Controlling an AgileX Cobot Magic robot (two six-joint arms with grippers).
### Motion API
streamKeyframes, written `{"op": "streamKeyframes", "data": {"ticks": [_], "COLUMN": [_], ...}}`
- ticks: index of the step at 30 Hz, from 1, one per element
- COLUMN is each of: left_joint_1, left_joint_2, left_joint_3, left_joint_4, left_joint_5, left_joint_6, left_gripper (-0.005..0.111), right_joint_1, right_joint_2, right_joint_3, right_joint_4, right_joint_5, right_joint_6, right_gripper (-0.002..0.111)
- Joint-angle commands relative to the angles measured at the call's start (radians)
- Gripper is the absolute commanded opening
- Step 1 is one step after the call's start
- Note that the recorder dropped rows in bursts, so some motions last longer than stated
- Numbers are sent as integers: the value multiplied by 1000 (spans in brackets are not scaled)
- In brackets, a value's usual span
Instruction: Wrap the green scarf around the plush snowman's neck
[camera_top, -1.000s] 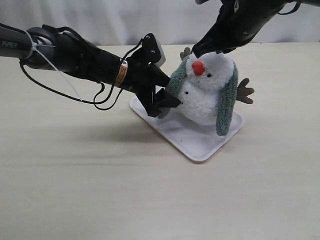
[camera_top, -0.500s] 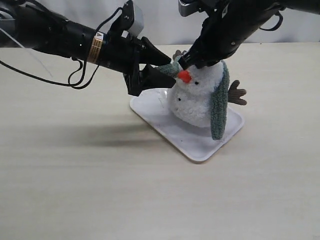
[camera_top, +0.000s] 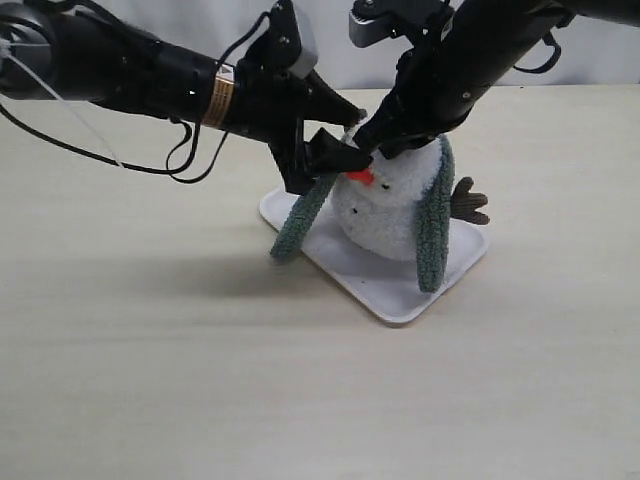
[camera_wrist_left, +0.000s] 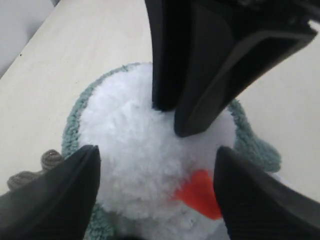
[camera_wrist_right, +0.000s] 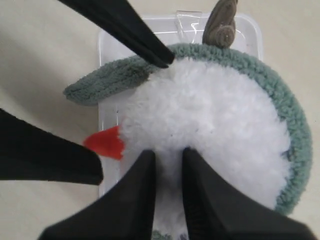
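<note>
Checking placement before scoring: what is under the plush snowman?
A white tray lies under the plush snowman, its rim showing around it. The tray's middle is covered by the snowman; whether the green scarf reaches underneath cannot be seen.

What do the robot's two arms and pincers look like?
Both arms are black. The left arm carries loose black cables, a thin white cord and a yellow label band near its wrist. The left pincer and right pincer have black, tapering wedge-shaped fingers.
</note>
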Motion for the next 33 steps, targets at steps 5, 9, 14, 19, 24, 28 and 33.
{"op": "streamKeyframes", "data": {"ticks": [5, 9, 14, 19, 24, 28, 33], "left_joint_1": [-78, -78, -78, -78, -78, -78, -78], "left_joint_2": [48, 55, 57, 57, 59, 59, 59], "left_joint_3": [1, 1, 1, 1, 1, 1, 1], "left_joint_4": [-107, -112, -112, -110, -108, -98, -93], "left_joint_5": [227, 233, 244, 234, 220, 220, 216], "left_joint_6": [108, 111, 111, 111, 111, 111, 104], "left_gripper": [62, 62, 62, 62, 62, 62, 62], "right_joint_1": [-4, -4, -4, -4, -6, -11, -61], "right_joint_2": [2, 2, -24, -98, -132, -127, -84], "right_joint_3": [3, 3, -40, -58, -54, 25, 59], "right_joint_4": [1, 1, 1, -22, -281, -340, -343], "right_joint_5": [21, 21, 80, 84, 134, 110, 72], "right_joint_6": [-18, -18, -27, -8, 221, 302, 336], "right_gripper": [19, 19, 19, 19, 20, 20, 39]}}
